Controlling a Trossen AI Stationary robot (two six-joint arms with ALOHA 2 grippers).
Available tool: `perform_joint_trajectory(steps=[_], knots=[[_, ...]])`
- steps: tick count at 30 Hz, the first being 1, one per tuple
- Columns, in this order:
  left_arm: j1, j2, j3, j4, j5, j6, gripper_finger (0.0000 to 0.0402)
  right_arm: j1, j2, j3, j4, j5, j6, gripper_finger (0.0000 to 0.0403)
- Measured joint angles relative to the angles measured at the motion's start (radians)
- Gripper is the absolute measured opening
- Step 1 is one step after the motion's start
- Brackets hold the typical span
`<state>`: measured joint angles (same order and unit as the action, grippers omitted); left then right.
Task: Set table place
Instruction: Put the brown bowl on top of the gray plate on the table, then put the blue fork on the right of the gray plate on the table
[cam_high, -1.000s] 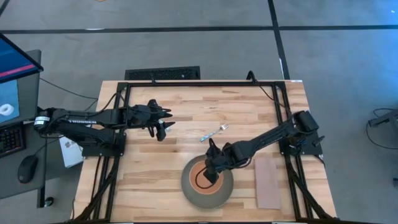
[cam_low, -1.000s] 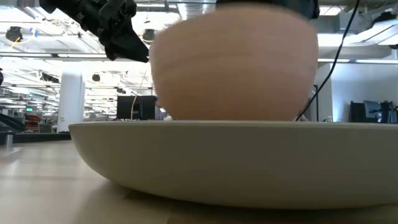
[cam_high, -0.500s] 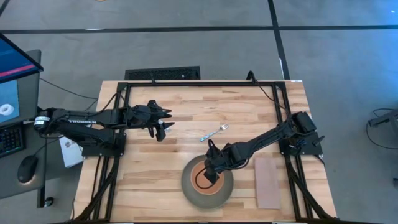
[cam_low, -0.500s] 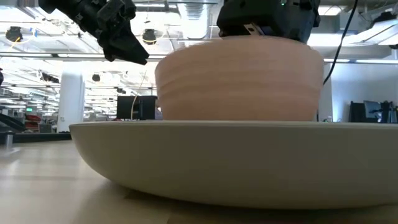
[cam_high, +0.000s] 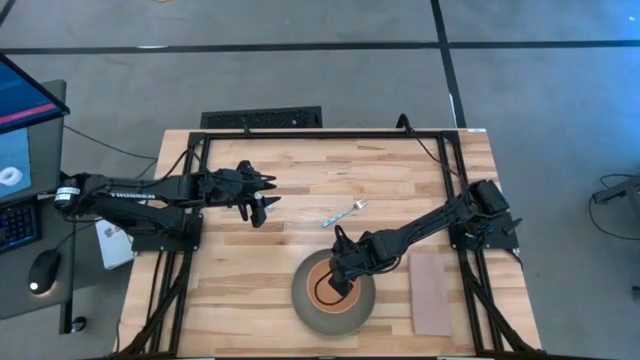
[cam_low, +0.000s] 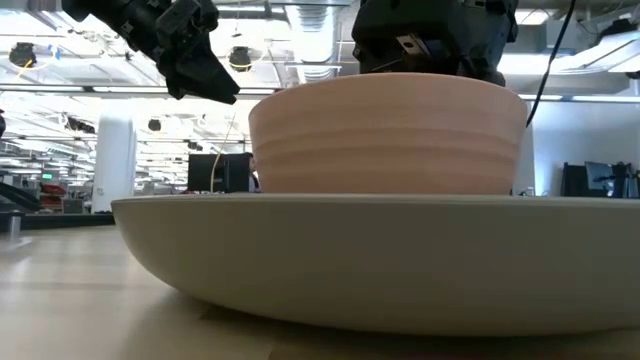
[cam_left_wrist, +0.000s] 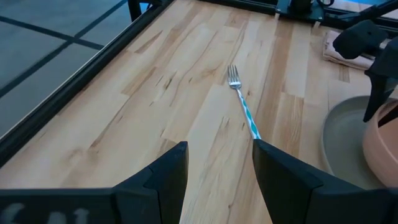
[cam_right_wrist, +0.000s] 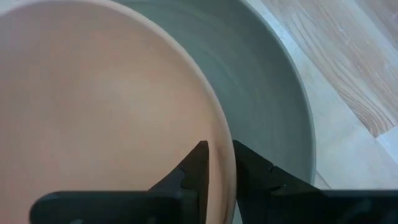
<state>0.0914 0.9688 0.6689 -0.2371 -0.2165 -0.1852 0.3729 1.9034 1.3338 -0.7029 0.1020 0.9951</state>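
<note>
Overhead, white lettering reading TROSSEN runs along the left arm, the only legible writing. That arm reaches in from 9 o'clock, and its left gripper (cam_high: 262, 203) hovers above the table (cam_high: 240, 270) left of centre, fingers (cam_left_wrist: 168, 171) spread apart and holding nothing. A fork (cam_high: 345, 212) with a blue-striped handle lies near the table's centre, ahead of those fingers and well apart from them. The right arm comes in from 3 o'clock. Its right gripper (cam_high: 339, 283) straddles the bowl (cam_high: 322, 287) rim, one finger (cam_right_wrist: 198, 163) inside and one outside, narrowly parted around the wall. The bowl sits in the plate (cam_high: 354, 310) at 6 o'clock. A napkin (cam_high: 432, 292) lies flat at 4 o'clock, right of the plate.
</note>
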Motion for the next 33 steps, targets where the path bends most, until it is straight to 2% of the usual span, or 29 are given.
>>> perform_joint_trajectory(steps=[7, 14, 18, 24, 29, 33], knots=[[0.0, 0.0, 0.0, 0.0, 0.0, 0.0, 0.0169, -0.001, -0.016, -0.001, -0.008, 0.0, 0.0, 0.0161], [0.0, 0.0, 0.0, 0.0, 0.0, -0.003, 0.0169, -0.039, -0.144, -0.001, -0.011, 0.006, -0.102, 0.0206], [0.0, 0.0, 0.0, 0.0, 0.001, -0.072, 0.0169, -0.081, -0.243, 0.0, -0.007, 0.007, -0.21, 0.0216], [0.0, 0.0, 0.0, 0.0, 0.001, -0.173, 0.0169, -0.153, -0.356, 0.0, -0.008, 0.008, -0.463, 0.0219], [0.0, 0.0, 0.0, 0.0, 0.001, -0.186, 0.0169, -0.239, -0.415, 0.0, -0.075, 0.01, -0.495, 0.0214], [0.0, 0.0, 0.0, 0.001, 0.001, -0.266, 0.0169, -0.315, -0.457, 0.0, -0.146, 0.015, -0.509, 0.0207]])
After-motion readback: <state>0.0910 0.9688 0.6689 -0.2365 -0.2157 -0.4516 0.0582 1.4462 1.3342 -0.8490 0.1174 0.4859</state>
